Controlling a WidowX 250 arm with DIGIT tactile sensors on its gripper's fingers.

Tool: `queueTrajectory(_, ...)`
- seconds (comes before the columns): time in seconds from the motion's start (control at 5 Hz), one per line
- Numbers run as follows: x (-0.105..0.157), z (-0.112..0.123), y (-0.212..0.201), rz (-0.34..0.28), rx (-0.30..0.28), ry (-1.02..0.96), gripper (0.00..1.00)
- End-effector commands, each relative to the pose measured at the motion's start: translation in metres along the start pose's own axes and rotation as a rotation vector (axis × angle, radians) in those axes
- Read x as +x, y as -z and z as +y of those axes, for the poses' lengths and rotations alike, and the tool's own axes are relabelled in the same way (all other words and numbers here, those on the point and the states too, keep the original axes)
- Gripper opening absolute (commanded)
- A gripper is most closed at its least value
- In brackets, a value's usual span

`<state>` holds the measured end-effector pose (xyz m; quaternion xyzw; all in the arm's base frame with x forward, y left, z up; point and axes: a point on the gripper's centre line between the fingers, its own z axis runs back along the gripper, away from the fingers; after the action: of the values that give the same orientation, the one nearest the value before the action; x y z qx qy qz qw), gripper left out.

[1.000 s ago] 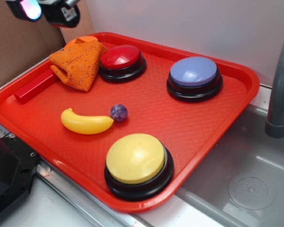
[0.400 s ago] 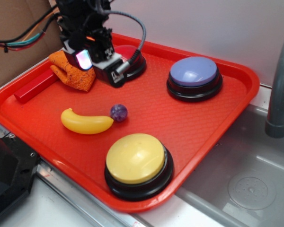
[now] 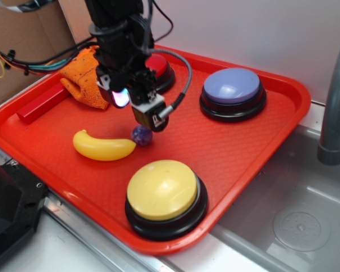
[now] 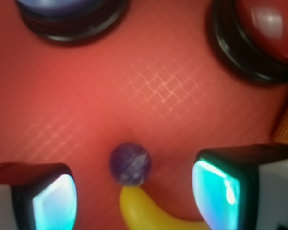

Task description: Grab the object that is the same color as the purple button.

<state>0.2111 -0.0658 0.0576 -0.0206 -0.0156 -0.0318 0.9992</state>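
Here the ball (image 4: pixel 130 163) sits between the spread, empty jaws, slightly ahead. The banana (image 4: pixel 153 213) touches its near side.

red button (image 3: pixel 157 66) half hidden by arm | purple button (image 4: pixel 67 14) cropped, blurred | banana (image 4: pixel 153 215) cropped

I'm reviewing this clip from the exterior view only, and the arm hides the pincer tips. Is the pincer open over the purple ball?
Observer: Yes. The wrist view shows the pincer open, with one finger on each side of the purple ball and neither touching it.
Operator: Is the ball centred in the gap?
Observer: Roughly midway between the two fingers.
Operator: Is anything else in that gap?
Observer: The tip of the yellow banana lies right against the ball, between the fingers too.
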Motion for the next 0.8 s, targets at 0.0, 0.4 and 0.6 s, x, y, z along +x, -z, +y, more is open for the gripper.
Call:
queueTrajectory(0.0, 0.0002, -0.003, 0.021, 0.011, 0.057, 0.044, 1.0)
queueTrajectory(0.4, 0.0047, 0.0017, 0.027, 0.021, 0.074, -0.01, 0.0)
queueTrajectory(0.6, 0.0049, 0.003, 0.0246, 0.018, 0.072, -0.018, 0.0)
